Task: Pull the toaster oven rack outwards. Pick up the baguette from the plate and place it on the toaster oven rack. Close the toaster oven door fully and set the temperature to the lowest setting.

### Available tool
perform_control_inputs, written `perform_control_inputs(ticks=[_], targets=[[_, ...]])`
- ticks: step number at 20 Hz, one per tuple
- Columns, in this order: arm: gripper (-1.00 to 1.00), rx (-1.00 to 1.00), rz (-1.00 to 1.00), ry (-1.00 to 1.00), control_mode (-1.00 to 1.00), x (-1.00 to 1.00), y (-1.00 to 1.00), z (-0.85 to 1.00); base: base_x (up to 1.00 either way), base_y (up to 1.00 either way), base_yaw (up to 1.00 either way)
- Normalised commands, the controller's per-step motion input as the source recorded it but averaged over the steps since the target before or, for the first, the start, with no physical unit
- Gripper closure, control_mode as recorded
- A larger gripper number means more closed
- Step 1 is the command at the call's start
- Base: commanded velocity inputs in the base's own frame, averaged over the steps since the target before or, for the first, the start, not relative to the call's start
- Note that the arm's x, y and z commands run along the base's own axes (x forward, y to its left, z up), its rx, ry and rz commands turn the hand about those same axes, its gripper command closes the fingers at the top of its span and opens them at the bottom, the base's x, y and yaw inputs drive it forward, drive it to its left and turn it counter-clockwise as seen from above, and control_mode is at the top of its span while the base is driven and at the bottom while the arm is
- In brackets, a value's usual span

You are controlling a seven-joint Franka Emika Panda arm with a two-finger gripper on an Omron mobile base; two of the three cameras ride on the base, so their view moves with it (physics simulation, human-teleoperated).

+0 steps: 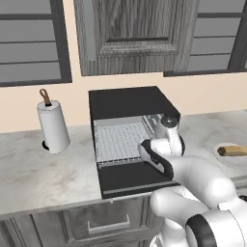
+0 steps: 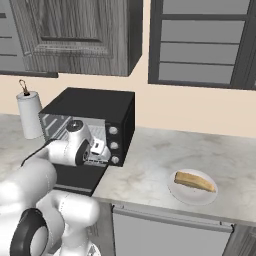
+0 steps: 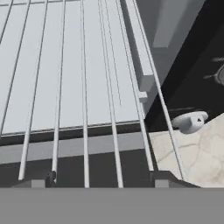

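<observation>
The black toaster oven (image 1: 130, 101) stands on the counter with its door (image 1: 130, 179) dropped flat toward me. The grey wire rack (image 1: 118, 140) lies in the pale cavity. My gripper (image 2: 101, 154) reaches in at the rack's front right corner, next to the column of knobs (image 2: 113, 145). In the hand view the rack (image 3: 70, 78) wires run between my spread fingertips (image 3: 37, 179), and the gripper (image 3: 99, 178) is open over its front edge. Whether a finger touches a wire I cannot tell. The baguette (image 2: 195, 181) rests on the white plate (image 2: 176, 196), right of the oven.
A paper towel roll (image 1: 53, 126) stands on the counter left of the oven. Grey wall cabinets (image 1: 135, 36) hang above it. The marble counter (image 2: 150, 165) lies bare between oven and plate. Drawers (image 1: 108, 223) sit under the counter's front edge.
</observation>
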Motion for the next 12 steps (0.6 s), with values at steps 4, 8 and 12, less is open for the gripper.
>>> perform_control_inputs(ticks=[4, 8, 12], targets=[[-1.0, -0.01, 0.0, -0.01, -1.0, -0.03, 0.0, 0.06, 0.0, 0.0, 0.0], [-1.0, 0.0, 0.0, -0.06, -1.0, -0.76, -0.02, 0.22, 0.0, 0.0, 0.0], [-1.0, 0.0, 0.0, 0.02, -1.0, -1.0, -0.27, -0.26, 0.0, 0.0, 0.0]])
